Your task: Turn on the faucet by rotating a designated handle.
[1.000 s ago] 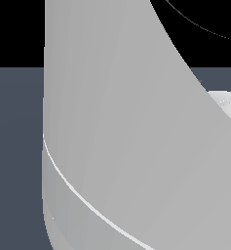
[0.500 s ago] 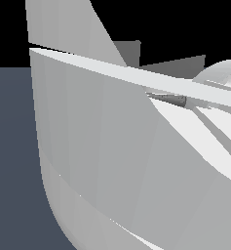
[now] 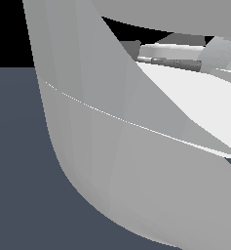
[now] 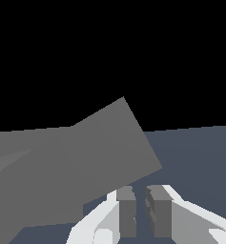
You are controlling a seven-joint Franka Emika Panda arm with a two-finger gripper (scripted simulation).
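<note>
One big grey slab fills the wrist view, and that flat-sided block is, by my reading, part of the faucet (image 4: 76,167). It could be the designated handle itself or the body beside it; the render doesn't let me say which. It sits tilted, one corner raised against the black backdrop, just beyond the gripper (image 4: 139,209).

Both fingers (image 4: 126,212) show as dark grey pads, standing close together with only a thin slit between them. Nothing is caught in that slit, so the jaws are all but closed and empty. The slab's lower edge passes just above the fingertips; whether pad and slab are actually touching, I can't tell from here.

Over to the exterior view, and it's crowded. A pale grey curved body (image 3: 117,161) sweeps across most of the picture, very near the camera, probably an arm link, though it could be faucet. Beyond it, toward the exterior view's right, lies a bright white surface (image 3: 195,102), and at its far edge a thin dark rod (image 3: 178,64). Dark blue-grey floor (image 3: 19,161) shows on the exterior view's left.

As for the step: nearly closed fingers against the slab fit a push-to-rotate approach, pressing on the handle rather than gripping it. How far the handle has turned is not something these pictures settle. Any further push calls for firm contact on the slab's face and a sweep around its pivot without slipping off the edge.
</note>
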